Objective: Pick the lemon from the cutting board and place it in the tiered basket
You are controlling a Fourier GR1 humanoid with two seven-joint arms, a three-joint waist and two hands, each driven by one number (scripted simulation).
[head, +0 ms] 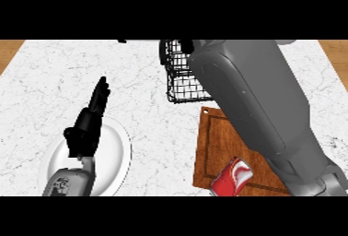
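Nowhere on the brown wooden cutting board (219, 152) can I spot the lemon: the big grey right forearm (258, 110) sweeps across the board's far and right side toward the black wire tiered basket (178, 76), and the fruit is either hidden under that arm, held in the hand beyond it, or already in the basket. I cannot tell which. The right hand itself is out of sight past the basket, so I cannot tell what its fingers are doing.

By my judgement a lemon is light, stiff under a waxy, slightly slippery skin, and rounded enough to roll. The best hold would be fingers and thumb curled round its middle from above, and it should be set low into the wire tray, not let fall, so it does not bounce or roll off.

At the board's near edge lies a red and white packet (232, 178), tilted, partly over the rim. The basket stands just beyond the board's far edge, touching or nearly so. Well left of the board sits a round white plate (115, 161), and over it hangs the black left hand (89, 120), fingers straight and relaxed, pointing away, grasping nothing, at rest. All stand on the white marbled counter (61, 78).
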